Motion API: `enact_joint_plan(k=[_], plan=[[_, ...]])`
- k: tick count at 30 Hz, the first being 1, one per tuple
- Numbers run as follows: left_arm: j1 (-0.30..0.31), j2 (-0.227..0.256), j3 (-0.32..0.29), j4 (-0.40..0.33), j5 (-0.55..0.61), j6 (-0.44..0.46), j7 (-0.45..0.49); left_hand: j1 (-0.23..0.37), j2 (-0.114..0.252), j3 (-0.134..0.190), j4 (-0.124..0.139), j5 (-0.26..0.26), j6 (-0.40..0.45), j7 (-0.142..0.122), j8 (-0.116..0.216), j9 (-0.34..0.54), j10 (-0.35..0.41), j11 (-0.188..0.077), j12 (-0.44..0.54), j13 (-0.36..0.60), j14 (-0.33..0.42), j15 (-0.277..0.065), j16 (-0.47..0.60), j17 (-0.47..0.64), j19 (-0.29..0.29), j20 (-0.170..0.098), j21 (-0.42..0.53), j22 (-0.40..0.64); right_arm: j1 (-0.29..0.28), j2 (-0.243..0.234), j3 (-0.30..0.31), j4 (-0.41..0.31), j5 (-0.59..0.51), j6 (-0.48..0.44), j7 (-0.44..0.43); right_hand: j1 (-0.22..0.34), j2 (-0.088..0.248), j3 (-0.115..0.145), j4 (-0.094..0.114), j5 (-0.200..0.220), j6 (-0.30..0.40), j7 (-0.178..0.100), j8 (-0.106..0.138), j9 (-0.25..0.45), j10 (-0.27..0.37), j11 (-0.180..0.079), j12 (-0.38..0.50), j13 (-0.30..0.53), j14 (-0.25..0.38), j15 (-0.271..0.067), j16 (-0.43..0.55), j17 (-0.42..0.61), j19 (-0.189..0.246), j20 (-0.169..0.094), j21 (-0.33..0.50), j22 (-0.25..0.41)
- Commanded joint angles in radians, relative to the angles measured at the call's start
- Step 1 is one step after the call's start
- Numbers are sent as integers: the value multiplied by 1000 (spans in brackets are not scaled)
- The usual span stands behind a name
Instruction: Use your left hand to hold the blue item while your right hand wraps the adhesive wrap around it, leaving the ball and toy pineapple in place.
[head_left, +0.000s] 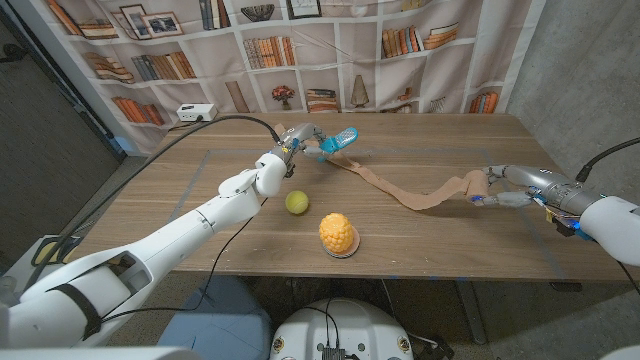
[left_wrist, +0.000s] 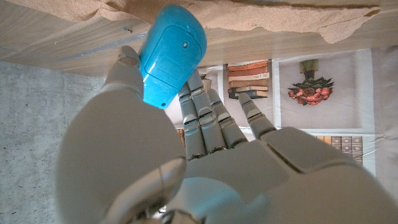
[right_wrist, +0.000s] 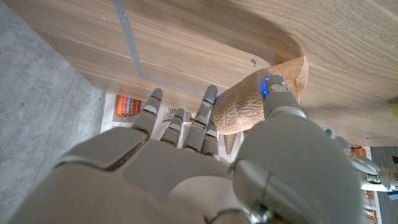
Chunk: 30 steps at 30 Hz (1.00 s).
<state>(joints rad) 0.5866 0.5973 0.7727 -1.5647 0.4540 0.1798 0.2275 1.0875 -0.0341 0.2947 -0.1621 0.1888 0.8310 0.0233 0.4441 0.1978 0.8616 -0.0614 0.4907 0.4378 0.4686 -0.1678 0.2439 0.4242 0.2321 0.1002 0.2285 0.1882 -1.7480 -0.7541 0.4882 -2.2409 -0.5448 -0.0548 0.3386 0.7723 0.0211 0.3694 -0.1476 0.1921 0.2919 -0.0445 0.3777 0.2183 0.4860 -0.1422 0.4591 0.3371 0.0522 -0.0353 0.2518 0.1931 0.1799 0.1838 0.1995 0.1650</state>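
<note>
My left hand (head_left: 292, 142) holds the blue item (head_left: 338, 141) above the far middle of the table; in the left wrist view the blue item (left_wrist: 171, 55) sits between thumb and fingers of my left hand (left_wrist: 186, 149). A tan adhesive wrap (head_left: 415, 192) passes beneath it and across the table to my right hand (head_left: 510, 188), which pinches the wrap's roll end (right_wrist: 249, 102) between thumb and fingers of my right hand (right_wrist: 205, 162). The yellow-green ball (head_left: 297, 202) and the toy pineapple (head_left: 339, 235) stand on the table nearer me.
The wooden table (head_left: 160, 220) has grey tape lines on it. A bookshelf-print backdrop (head_left: 300, 60) hangs behind the far edge, with a small white box (head_left: 196, 112) at the back left. A black cable (head_left: 215, 125) arcs over my left arm.
</note>
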Motion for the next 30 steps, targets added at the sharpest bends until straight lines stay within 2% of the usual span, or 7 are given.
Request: enact_joint_plan(k=[1,16,30], plan=[[-1,-1,-3,-1,4,-4,5,166,173,0,5,4,177,-170,104,4,151,-146,2,75,58,-64,0,2,2,-2,-1,4,8,20,13,-25,10,35,-8,5,6,-2,-2,-2,157,-97,10,3,2,-1,8,3,13,-57,-4,2,3,8,-5,2],[-22,-8,1,16,11,-31,7,166,173,-1,5,3,177,-170,103,4,154,-146,-3,74,57,-64,0,2,2,-2,-1,4,29,53,26,-57,50,103,-8,3,5,-7,-1,-3,151,-96,3,1,-2,-2,4,8,12,-58,-10,3,-1,7,-11,2],[-66,-34,19,71,18,-85,2,167,173,-3,5,3,178,-171,102,3,159,-146,-8,73,56,-64,1,1,3,-1,-1,4,65,76,20,-72,101,175,-16,8,5,-9,-3,-2,158,-99,3,0,5,-5,6,11,18,-66,-12,3,3,0,-12,2]])
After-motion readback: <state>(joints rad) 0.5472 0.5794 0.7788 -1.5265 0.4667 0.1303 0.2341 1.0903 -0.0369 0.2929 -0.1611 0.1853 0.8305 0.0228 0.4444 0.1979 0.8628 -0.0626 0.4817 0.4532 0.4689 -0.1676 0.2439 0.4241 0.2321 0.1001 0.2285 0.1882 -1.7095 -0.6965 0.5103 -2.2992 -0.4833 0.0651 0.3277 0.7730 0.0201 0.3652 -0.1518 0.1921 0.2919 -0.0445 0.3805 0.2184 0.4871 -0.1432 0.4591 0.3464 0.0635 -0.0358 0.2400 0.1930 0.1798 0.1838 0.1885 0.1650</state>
